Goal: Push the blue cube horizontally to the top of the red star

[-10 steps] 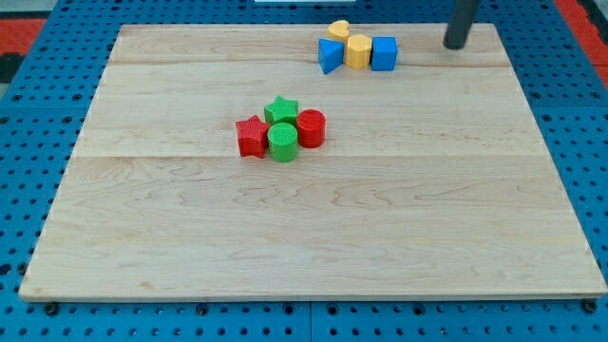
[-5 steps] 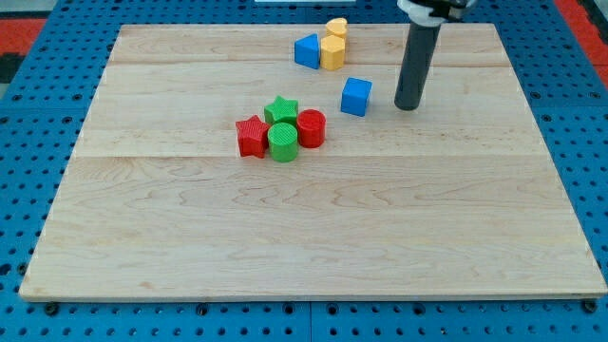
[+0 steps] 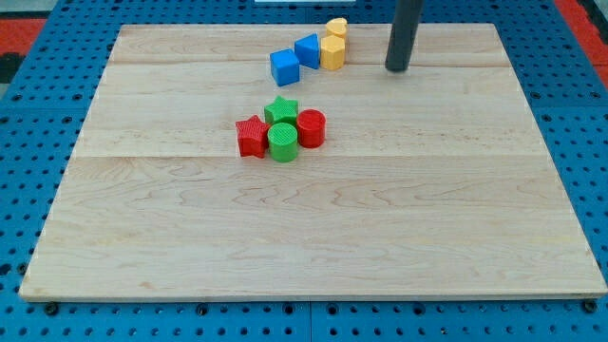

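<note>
The blue cube (image 3: pixel 284 67) lies near the view's top, above the green star and up and to the right of the red star (image 3: pixel 252 136). It touches a second blue block (image 3: pixel 307 50) at its upper right. My tip (image 3: pixel 397 67) is on the board well to the right of the blue cube, clear of all blocks. The red star sits at the left end of the middle cluster.
Two yellow blocks (image 3: pixel 332 46) stand right of the second blue block, one behind the other. A green star (image 3: pixel 281 109), a green cylinder (image 3: pixel 282 142) and a red cylinder (image 3: pixel 311 127) are packed against the red star.
The blue cube has moved left and up, from right of the red cylinder to beside the other blue block. My tip has moved up toward the view's top.
</note>
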Available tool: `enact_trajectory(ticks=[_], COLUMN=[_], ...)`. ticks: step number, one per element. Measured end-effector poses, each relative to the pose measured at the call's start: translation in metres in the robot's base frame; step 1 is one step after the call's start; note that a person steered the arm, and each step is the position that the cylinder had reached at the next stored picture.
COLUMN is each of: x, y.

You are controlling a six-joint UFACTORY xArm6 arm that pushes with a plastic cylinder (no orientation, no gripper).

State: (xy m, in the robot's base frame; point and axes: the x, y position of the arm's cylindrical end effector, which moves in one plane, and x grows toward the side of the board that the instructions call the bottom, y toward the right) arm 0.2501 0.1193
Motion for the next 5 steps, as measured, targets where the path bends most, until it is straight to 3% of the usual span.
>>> enact_trajectory(ticks=[1, 2, 4, 5], x=[-0.058, -0.054, 0.026, 0.037], y=[-0.061, -0.102, -0.112, -0.168])
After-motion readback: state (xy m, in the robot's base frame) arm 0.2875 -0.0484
